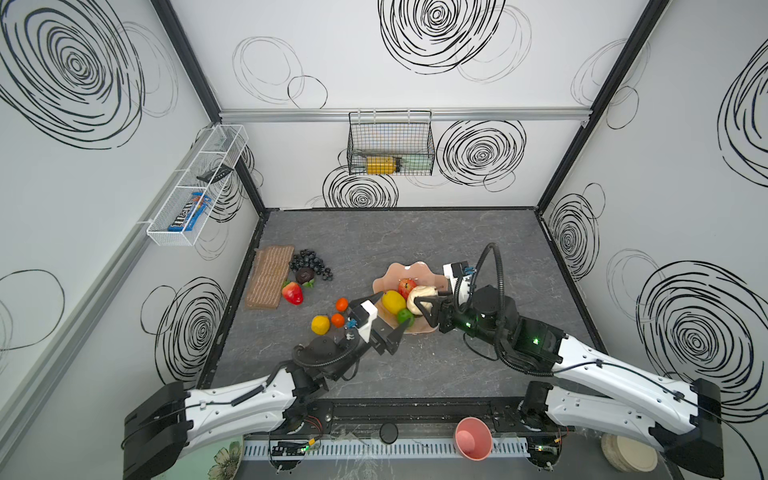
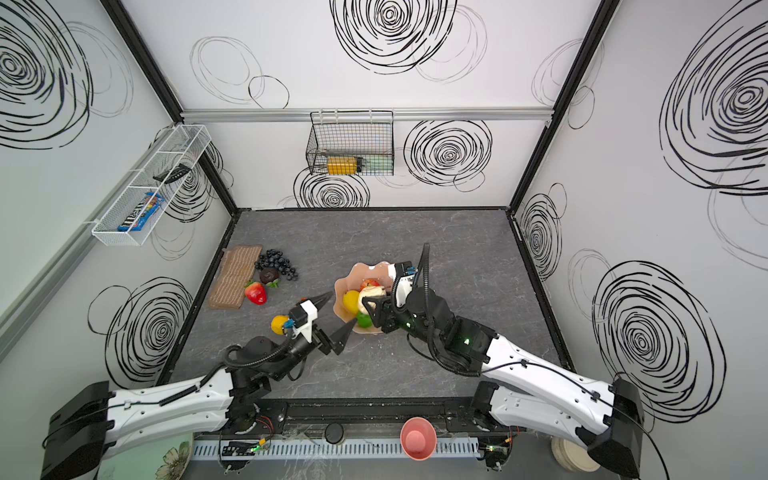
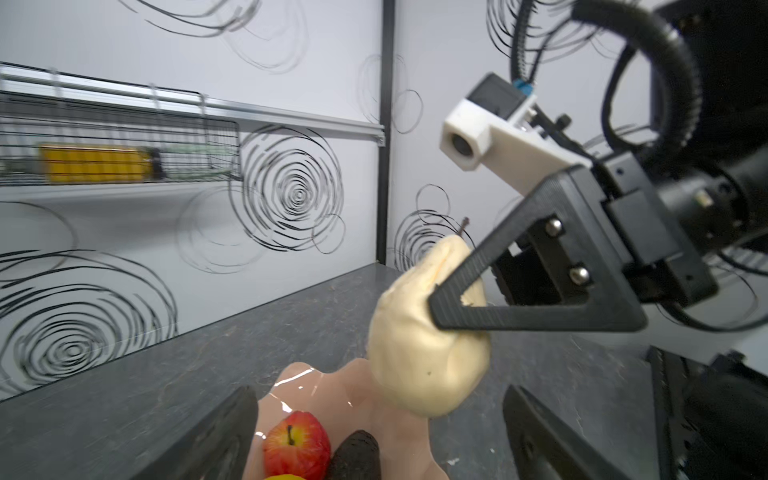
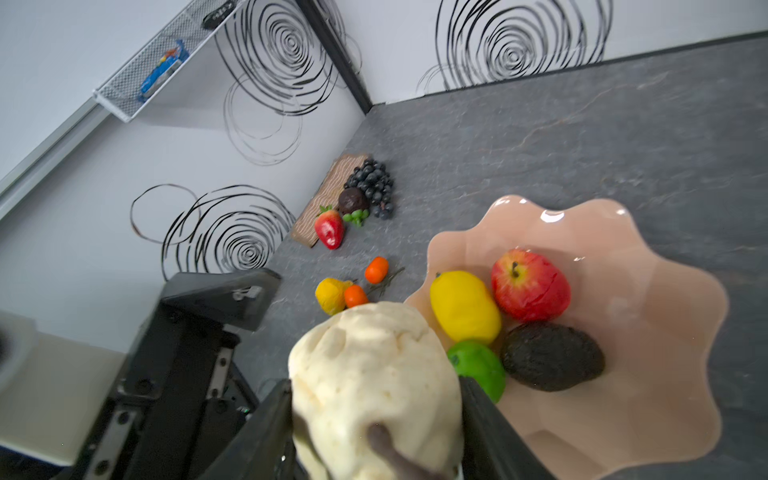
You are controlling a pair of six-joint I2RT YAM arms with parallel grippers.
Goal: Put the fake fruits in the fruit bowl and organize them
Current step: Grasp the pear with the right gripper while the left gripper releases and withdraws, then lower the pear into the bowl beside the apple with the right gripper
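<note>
1. The right hand [image 1: 426, 301] is clamped on the beige pear [image 4: 365, 357], one finger on each side of its upper body below the stem. It holds the pear in the air over the near rim of the fruit bowl [image 4: 644, 332], at the centre of both top views.
2. The pear's skin looks dimpled and creased, so I judge it light, hollow and somewhat squashy. A grip across the broad belly would hold better than one on the tapering neck, where it could squirt out.
3. The left hand [image 2: 343, 307] is spread wide and empty at the bowl's left rim.
4. The apple [image 4: 528, 284], a lemon [image 4: 463, 305], a lime [image 4: 478, 365] and the avocado [image 4: 550, 355] lie clustered in the bowl. They are smooth, rounded plastic and likely to roll if bumped.
5. The bowl looks glossy and shallow. A dropped pear may slide, so it should be released low, into the bare right side.
6. The strawberry [image 1: 293, 293], grape bunch [image 1: 309, 262] and two oranges [image 1: 341, 304] are out on the bench [image 1: 415, 237], left of centre.
</note>
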